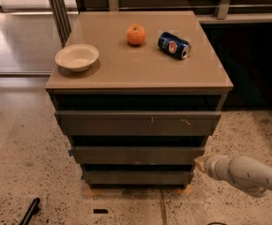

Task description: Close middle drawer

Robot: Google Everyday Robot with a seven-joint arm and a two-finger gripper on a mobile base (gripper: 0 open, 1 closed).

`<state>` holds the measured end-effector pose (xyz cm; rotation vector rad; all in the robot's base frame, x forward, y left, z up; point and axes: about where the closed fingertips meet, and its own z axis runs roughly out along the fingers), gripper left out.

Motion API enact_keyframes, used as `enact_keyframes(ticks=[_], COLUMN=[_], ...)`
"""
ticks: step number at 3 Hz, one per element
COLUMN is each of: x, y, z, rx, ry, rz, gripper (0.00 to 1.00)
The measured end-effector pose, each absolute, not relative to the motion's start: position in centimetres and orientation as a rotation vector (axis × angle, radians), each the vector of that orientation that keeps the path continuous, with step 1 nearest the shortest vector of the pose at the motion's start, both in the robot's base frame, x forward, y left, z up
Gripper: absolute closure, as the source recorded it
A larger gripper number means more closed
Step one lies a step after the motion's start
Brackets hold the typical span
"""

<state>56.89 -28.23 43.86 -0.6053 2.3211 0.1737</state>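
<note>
Our gripper [202, 163] sits low on the right; we cannot tell whether it is open or closed. The middle drawer [138, 154] lies leftward, its long front running left to right and ending just beside the gripper.

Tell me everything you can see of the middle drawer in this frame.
The middle drawer shows a plain flat grey-brown front, handleless and unscratched, level, between the scratched front above and a darker, narrower front below. A dark gap lies above it; its inside is hidden. The gripper sits at its lower right corner; contact cannot be told.
</note>
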Motion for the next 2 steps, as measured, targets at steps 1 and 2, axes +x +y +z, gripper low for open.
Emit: enact_keyframes(ticks=[1,2], x=[56.89,56.89], y=[-28.23,-28.23], z=[43.86,43.86], rx=[-0.605,-0.605], ry=[2.321,2.321], rz=[0.174,0.174], gripper=[0.12,0.0])
